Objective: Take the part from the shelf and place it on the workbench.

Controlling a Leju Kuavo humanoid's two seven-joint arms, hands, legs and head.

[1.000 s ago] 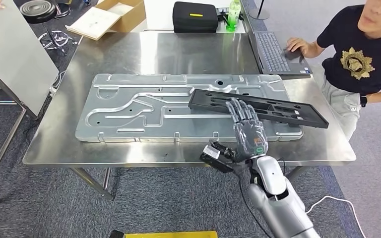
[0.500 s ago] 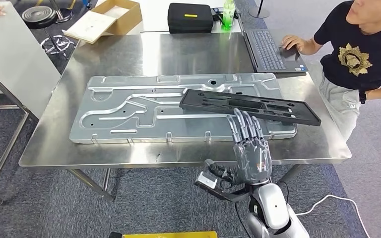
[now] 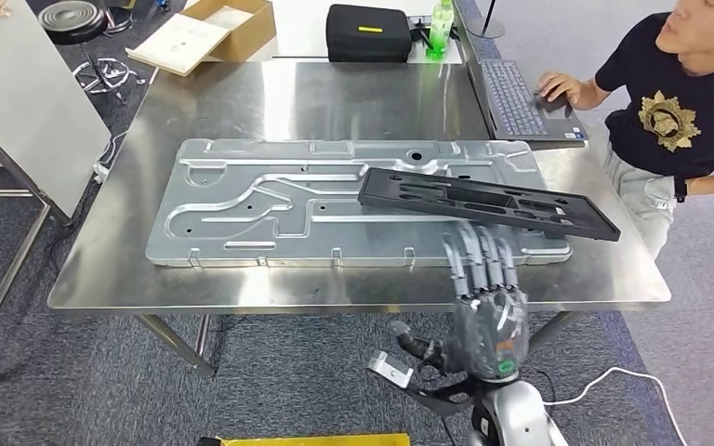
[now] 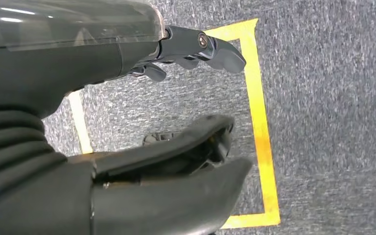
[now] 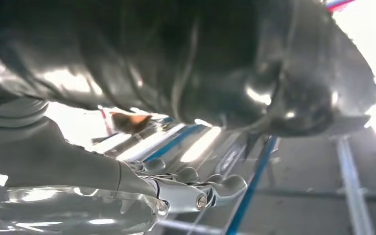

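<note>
The part, a long black plastic frame [image 3: 488, 203], lies on the steel workbench [image 3: 335, 102], its left end resting on a large silver stamped plate [image 3: 270, 200]. My right hand [image 3: 486, 297] hovers at the bench's front edge, just short of the part, fingers stretched out and apart, holding nothing. In the right wrist view its fingers [image 5: 215, 188] show bare against a bright ceiling. My left hand [image 4: 142, 166] hangs over grey carpet, thumb and fingers apart with nothing between them.
A person sits at the bench's right side with a hand on a laptop [image 3: 521, 98]. A black case [image 3: 367, 32], a green bottle [image 3: 440, 26] and a cardboard box [image 3: 214, 28] stand behind. A white panel [image 3: 19, 102] is at the left. Yellow tape [image 4: 259, 122] marks the floor.
My right hand has drawn back off the black part toward my body, now at the bench's front edge. The part stays on the plate. The camera has swayed slightly.
</note>
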